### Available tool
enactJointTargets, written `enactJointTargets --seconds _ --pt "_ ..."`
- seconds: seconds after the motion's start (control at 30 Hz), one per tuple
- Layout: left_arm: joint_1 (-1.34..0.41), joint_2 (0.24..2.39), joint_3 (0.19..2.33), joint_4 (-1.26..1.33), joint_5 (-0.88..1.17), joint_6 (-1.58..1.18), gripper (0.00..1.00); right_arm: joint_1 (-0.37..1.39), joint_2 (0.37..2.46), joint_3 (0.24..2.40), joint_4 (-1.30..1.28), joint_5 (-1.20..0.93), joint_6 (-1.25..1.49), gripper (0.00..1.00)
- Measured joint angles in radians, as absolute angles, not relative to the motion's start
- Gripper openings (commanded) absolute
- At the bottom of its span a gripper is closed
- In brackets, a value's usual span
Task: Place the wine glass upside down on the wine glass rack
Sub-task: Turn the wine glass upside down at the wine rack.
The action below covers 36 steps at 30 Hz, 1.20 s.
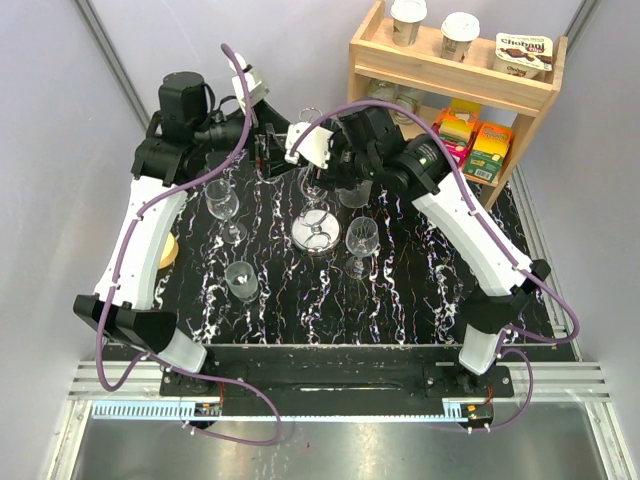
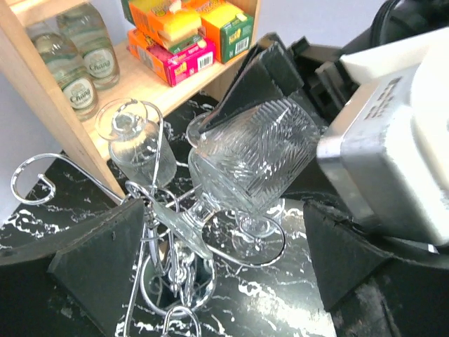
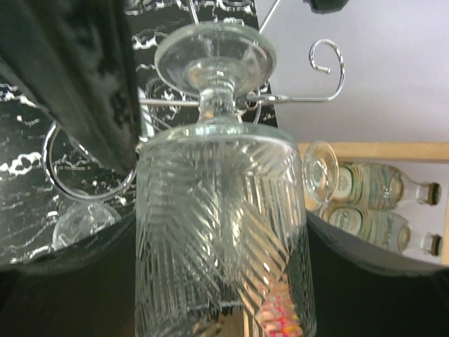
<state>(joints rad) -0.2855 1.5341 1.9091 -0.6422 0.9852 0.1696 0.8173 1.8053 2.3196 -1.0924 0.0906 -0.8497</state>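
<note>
A ribbed wine glass (image 3: 221, 232) hangs upside down, its foot (image 3: 214, 56) uppermost and its stem against a wire arm of the silver wine glass rack (image 3: 326, 67). My right gripper (image 3: 221, 267) is shut on its bowl, with a dark finger on each side. In the left wrist view the same glass (image 2: 249, 151) is tilted over the rack (image 2: 151, 281), and my left gripper (image 2: 217, 260) stands wide open close to it, holding nothing. A smaller glass (image 2: 137, 140) hangs upside down on the rack. From above, both grippers meet over the rack (image 1: 315, 232).
Three glasses stand on the black marbled table (image 1: 400, 300): one left (image 1: 222, 205), one front left (image 1: 242, 280), one right of the rack (image 1: 361, 240). A wooden shelf (image 1: 455, 70) with bottles, boxes and cups stands at the back right.
</note>
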Motion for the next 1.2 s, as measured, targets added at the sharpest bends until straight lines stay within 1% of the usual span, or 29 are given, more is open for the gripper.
enactJointTargets --seconds 0.33,0.6,0.77,1.0,1.2 --pt "-0.181 1.492 1.89 -0.509 1.021 0.059 0.99 0.817 1.753 2.221 -1.058 0.115 -0.799 0.0" --pt "-0.183 1.481 1.854 -0.478 1.015 0.053 0.99 0.817 1.719 2.141 -0.992 0.123 -0.78 0.0" --pt "-0.178 1.48 1.832 -0.484 1.014 0.103 0.99 0.817 1.702 2.129 -0.956 0.123 -0.776 0.0" --pt "-0.152 1.481 1.788 -0.492 1.11 0.168 0.99 0.808 1.668 2.129 -0.939 0.064 -0.754 0.0" --pt "-0.141 1.482 1.763 -0.413 1.237 0.156 0.99 0.78 1.626 2.129 -0.936 -0.03 -0.734 0.0"
